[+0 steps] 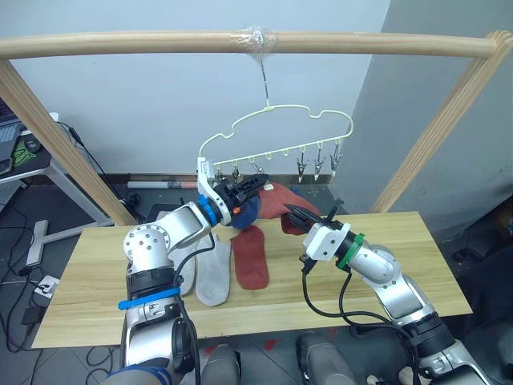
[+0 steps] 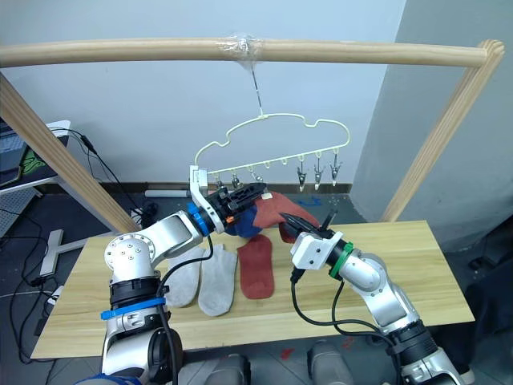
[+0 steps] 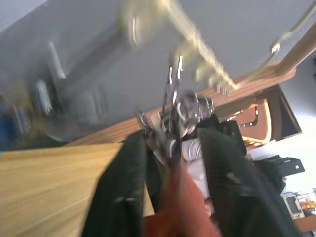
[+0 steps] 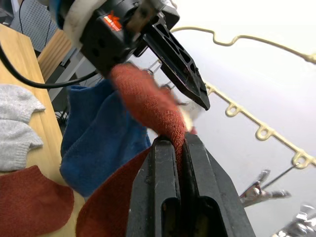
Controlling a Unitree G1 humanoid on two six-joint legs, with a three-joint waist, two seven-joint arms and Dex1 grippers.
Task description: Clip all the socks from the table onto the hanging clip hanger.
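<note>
Your right gripper (image 4: 173, 148) is pinched tight on the edge of a rust red sock (image 4: 148, 106), held up just under the clip hanger (image 1: 280, 132). The left gripper (image 1: 255, 186) has its fingers apart around a clip (image 3: 173, 106), though that wrist view is blurry, so I'm not sure the clip is actually squeezed open. Two blue socks (image 2: 244, 218) already hang there. Two grey socks (image 1: 210, 269) and another red sock (image 1: 250, 257) sit on the table (image 1: 401, 265). Soft, floppy knit, so grab near the cuff and feed only the edge in.
</note>
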